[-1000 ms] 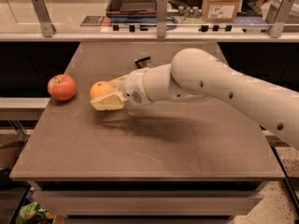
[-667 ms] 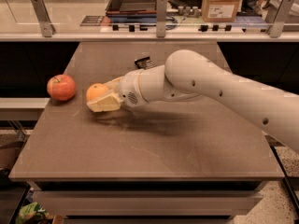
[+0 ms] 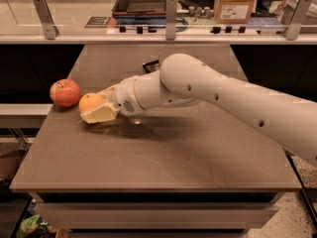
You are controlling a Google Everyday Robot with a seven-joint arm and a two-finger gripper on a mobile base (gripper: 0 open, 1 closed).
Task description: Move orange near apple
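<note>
The orange [image 3: 89, 102] is a small bright-orange fruit held between the cream fingers [image 3: 100, 114] of my gripper [image 3: 94, 107], low over the left part of the brown table [image 3: 158, 152]. The gripper is shut on it. The red apple [image 3: 65, 92] with yellowish patches and a short stem sits on the table near its left edge, just left of the orange, nearly touching it. My white arm [image 3: 223, 98] reaches in from the right.
A small dark object [image 3: 150, 66] lies on the table behind the arm. A counter with metal posts [image 3: 171, 16], a dark tray [image 3: 143, 1] and a cardboard box [image 3: 234, 4] runs along the back. The table's left edge is close to the apple.
My gripper has carried the orange leftward, from a clear gap away from the apple to right beside it. The apple has not moved.
</note>
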